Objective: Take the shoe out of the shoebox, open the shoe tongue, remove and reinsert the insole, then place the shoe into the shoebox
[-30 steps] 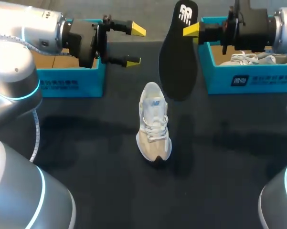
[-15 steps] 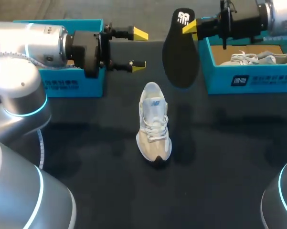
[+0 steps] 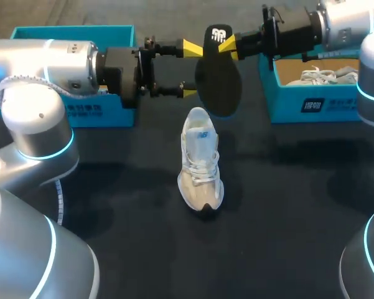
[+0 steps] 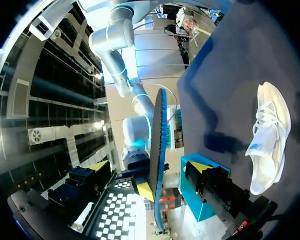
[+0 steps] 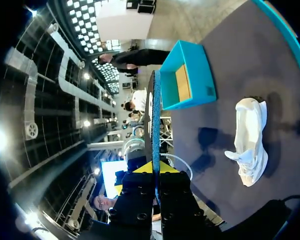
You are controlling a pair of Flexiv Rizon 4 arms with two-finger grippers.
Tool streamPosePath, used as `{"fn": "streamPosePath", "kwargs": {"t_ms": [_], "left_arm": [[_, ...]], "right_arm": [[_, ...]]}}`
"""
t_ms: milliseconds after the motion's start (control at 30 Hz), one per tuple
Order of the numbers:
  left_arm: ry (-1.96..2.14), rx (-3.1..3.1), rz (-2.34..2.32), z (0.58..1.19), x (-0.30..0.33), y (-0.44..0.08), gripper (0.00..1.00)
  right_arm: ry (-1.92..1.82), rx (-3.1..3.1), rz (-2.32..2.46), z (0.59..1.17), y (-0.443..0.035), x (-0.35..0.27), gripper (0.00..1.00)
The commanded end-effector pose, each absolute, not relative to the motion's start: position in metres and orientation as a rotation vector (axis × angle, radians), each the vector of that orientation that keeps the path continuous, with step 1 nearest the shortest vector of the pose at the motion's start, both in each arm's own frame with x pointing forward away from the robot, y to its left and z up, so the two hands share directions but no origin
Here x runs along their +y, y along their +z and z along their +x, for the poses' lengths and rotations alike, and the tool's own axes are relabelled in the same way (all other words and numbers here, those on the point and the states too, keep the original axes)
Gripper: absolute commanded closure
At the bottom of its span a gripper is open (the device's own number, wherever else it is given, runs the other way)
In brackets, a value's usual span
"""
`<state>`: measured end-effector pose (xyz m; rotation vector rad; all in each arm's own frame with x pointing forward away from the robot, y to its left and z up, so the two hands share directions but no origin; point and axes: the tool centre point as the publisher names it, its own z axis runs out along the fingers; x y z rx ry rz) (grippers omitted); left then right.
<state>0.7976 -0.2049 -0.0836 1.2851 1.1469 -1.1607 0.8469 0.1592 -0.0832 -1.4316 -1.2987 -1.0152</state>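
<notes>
Hanging from the right pincer in the upper middle of the head view, the black insole is up in the air, clamped near its logo end, the rest of it pointing down toward the shoe. The right wrist view has it edge-on, pinched between that pincer's two fingers. Now look at the left pincer: fingers spread wide, one yellow tip either side of the insole. Its own wrist view shows a gap on both faces, so it grips nothing.

How will it handle? The insole looks thin, light and bendy, so with only one end held I'd expect the free end to sway and curl. A second hold lower down, flat across its two faces, looks like the way to steady it for feeding back in. A firm squeeze shouldn't hurt it.

The shoe stands on its sole at the centre of the frame, clear of both pincers, pale with white laces. It reads as light with a soft upper, so a pinch on the side would likely just cave it in, and a push could slide or tip it. The stiffer rim of the opening seems the better place to take it.

The surface is dark and matte. One teal shoebox sits upper left behind the left arm. A second teal box, upper right, holds another shoe.
</notes>
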Motion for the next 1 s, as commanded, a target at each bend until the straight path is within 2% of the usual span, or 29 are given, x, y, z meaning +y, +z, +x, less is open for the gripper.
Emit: {"fn": "streamPosePath", "kwargs": {"t_ms": [33, 100, 167, 200, 233, 267, 333, 400, 533, 600, 667, 767, 867, 900, 967, 1000], "left_arm": [[-1.159, 1.139, 1.286, 0.8018, -0.2137, -0.0859, 0.13], [-1.159, 1.138, 1.287, 0.802, -0.2146, -0.0864, 0.14], [-1.159, 1.136, 1.287, 0.8021, -0.2153, -0.0871, 0.2], [-1.158, 1.136, 1.284, 0.8022, -0.2156, -0.0877, 0.31], [-1.156, 1.138, 1.278, 0.8023, -0.2159, -0.0883, 0.38], [-1.157, 1.139, 1.277, 0.8024, -0.2165, -0.0889, 0.5], [-1.159, 1.141, 1.274, 0.8021, -0.2175, -0.0901, 0.54], [-1.16, 1.144, 1.269, 0.8018, -0.218, -0.0911, 0.64], [-1.163, 1.146, 1.267, 0.8017, -0.2188, -0.092, 0.68], [-1.163, 1.146, 1.266, 0.8015, -0.2193, -0.0925, 0.82], [-1.164, 1.148, 1.265, 0.8017, -0.2199, -0.0932, 0.83], [-1.169, 1.148, 1.272, 0.7994, -0.2212, -0.0938, 0.75], [-1.168, 1.146, 1.276, 0.7979, -0.2217, -0.0941, 0.75], [-1.168, 1.146, 1.277, 0.7978, -0.2218, -0.0941, 0.75], [-1.17, 1.146, 1.278, 0.7977, -0.222, -0.0943, 0.85], [-1.17, 1.147, 1.278, 0.7977, -0.222, -0.0943, 0.86]], "right_arm": [[-1.025, -1.292, -1.437, 0.844, -0.0838, 0.164, 1.0], [-1.032, -1.286, -1.44, 0.8422, -0.0845, 0.1633, 1.0], [-1.034, -1.283, -1.442, 0.8409, -0.0849, 0.1625, 1.0], [-1.04, -1.277, -1.447, 0.8404, -0.085, 0.1624, 1.0], [-1.041, -1.277, -1.447, 0.8399, -0.0851, 0.1621, 1.0], [-1.044, -1.274, -1.448, 0.8397, -0.0852, 0.162, 1.0], [-1.049, -1.27, -1.447, 0.8385, -0.0848, 0.163, 1.0], [-1.05, -1.269, -1.445, 0.8382, -0.0846, 0.1639, 1.0], [-1.048, -1.269, -1.442, 0.838, -0.0846, 0.1653, 1.0], [-1.05, -1.27, -1.44, 0.838, -0.0844, 0.1669, 1.0], [-1.054, -1.267, -1.439, 0.8379, -0.085, 0.168, 1.0], [-1.059, -1.265, -1.44, 0.8376, -0.0856, 0.1692, 1.0], [-1.06, -1.263, -1.439, 0.8375, -0.0857, 0.1699, 1.0], [-1.06, -1.264, -1.438, 0.8375, -0.0857, 0.1701, 1.0], [-1.062, -1.266, -1.437, 0.8375, -0.0856, 0.1705, 1.0], [-1.062, -1.267, -1.436, 0.8375, -0.0855, 0.1706, 1.0]]}}
